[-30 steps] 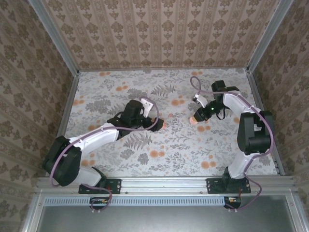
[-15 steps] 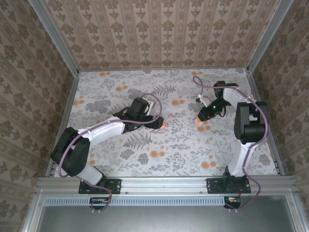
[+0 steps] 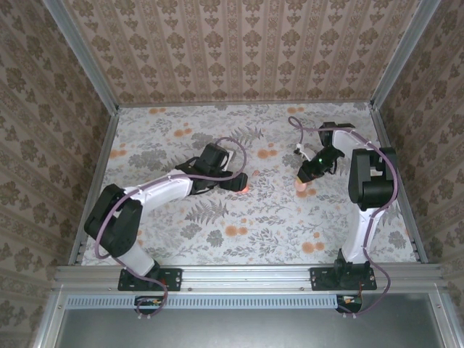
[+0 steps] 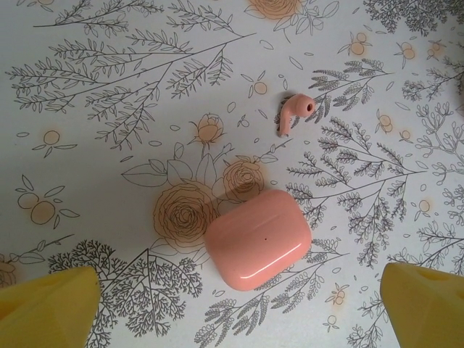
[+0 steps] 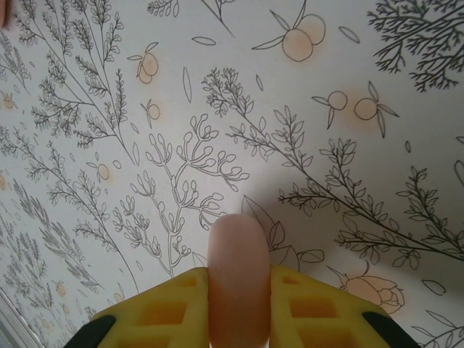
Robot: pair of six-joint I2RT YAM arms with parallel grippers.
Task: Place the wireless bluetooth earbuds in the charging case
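Observation:
The coral-pink charging case lies closed on the floral cloth, just ahead of my left gripper. That gripper's yellow fingers stand wide open at either side, touching nothing. One small coral-pink earbud lies loose beyond the case. From above, the left gripper hovers over the case. My right gripper is shut on a smooth pale-pink rounded piece. It is held low over the cloth at the right.
The table is covered by a cloth printed with orange blossoms and grey leaves, walled by patterned panels on three sides. A pink sliver shows at the right wrist view's top-left corner. Both arm bases stand at the near rail.
The left arm has moved its elbow right, and its open gripper still hangs over the case. The right gripper has shifted slightly right and nearer, still holding the pink piece.

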